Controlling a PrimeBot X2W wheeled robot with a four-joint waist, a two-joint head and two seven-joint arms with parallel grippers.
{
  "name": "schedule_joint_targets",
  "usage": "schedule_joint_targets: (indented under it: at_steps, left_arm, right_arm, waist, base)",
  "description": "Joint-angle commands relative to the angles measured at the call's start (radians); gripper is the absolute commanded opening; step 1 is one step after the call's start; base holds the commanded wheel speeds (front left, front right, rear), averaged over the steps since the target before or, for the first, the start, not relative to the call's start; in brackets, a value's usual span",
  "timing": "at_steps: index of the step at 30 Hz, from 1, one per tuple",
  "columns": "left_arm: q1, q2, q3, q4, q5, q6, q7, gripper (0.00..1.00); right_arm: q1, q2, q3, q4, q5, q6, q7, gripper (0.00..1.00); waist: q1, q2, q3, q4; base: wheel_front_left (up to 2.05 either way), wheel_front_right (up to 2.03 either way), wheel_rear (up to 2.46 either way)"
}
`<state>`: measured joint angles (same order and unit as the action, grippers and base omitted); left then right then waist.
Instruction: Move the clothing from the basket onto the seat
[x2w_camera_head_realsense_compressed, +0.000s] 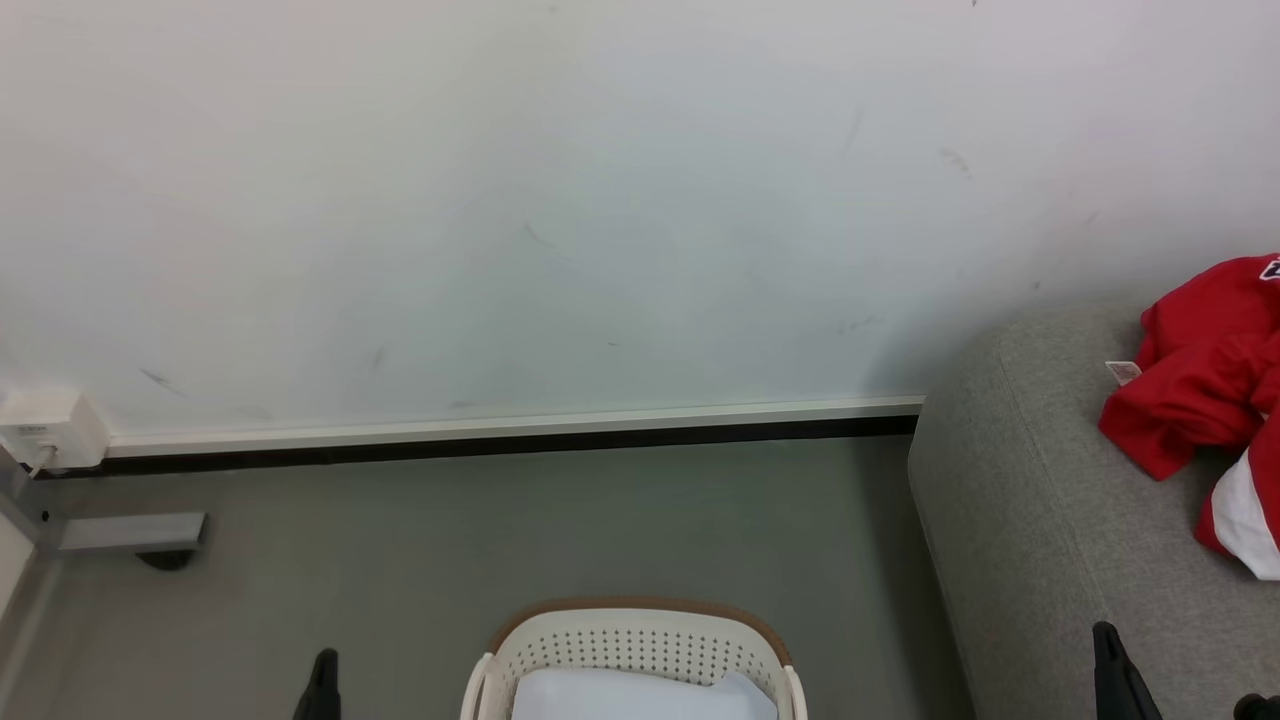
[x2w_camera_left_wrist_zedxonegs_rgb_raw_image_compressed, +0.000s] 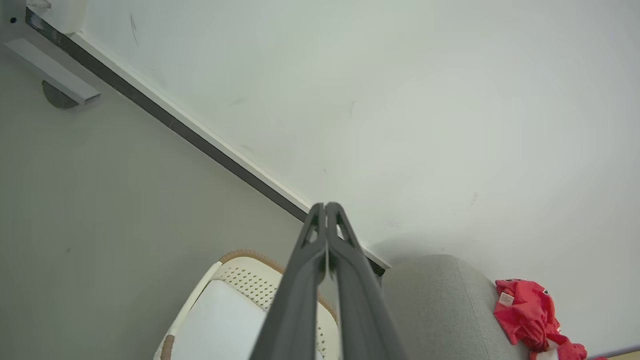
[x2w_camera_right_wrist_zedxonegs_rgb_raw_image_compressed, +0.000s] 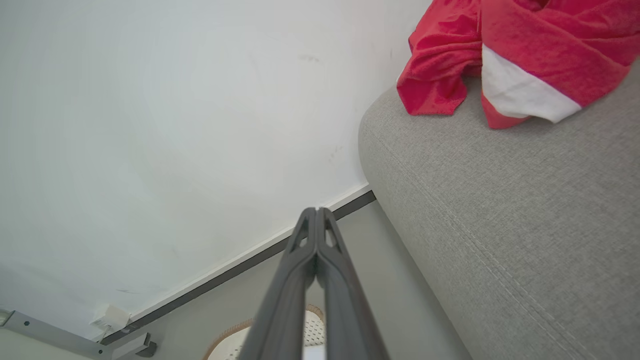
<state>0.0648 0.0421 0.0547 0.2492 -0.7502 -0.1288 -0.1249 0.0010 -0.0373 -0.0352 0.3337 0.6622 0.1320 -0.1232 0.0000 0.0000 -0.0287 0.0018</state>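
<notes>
Left gripper (x2w_camera_left_wrist_zedxonegs_rgb_raw_image_compressed: 325, 207) fully closed, empty, near the basket (x2w_camera_head_realsense_compressed: 640, 640) on the floor. Right gripper (x2w_camera_right_wrist_zedxonegs_rgb_raw_image_compressed: 317, 211) likewise closed, holding nothing, beside the seat (x2w_camera_head_realsense_compressed: 1040, 540). Red-and-white clothing (x2w_camera_head_realsense_compressed: 1195, 385) lies crumpled on the seat. A pale sheet (x2w_camera_head_realsense_compressed: 640, 697) lies in the basket.

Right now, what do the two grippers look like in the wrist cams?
The dark grey two-finger left gripper has long, slim matte fingers tapering to narrow tips, each with an elongated triangular cut-out near the tip. The dark grey right gripper looks identical. No cables or markings are visible on either.
</notes>
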Motion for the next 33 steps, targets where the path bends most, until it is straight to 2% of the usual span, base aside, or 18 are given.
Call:
schedule_joint_targets:
  at_steps: [1,33]
  left_arm:
    - [-0.029,0.006,0.007,-0.012,-0.045,-0.001,0.011,0.0]
    - [-0.094,0.009,0.031,-0.01,-0.4,-0.002,0.11,0.0]
  right_arm:
    - [-0.03,-0.009,-0.006,-0.019,0.049,-0.001,0.009,0.0]
    - [-0.069,-0.013,-0.039,-0.051,0.44,-0.001,0.108,0.0]
  waist:
    - [0.0,0.0,0.001,0.0]
    - [0.0,0.0,0.011,-0.001]
  base:
    - [0.0,0.0,0.0]
    - [0.0,0.0,0.0]
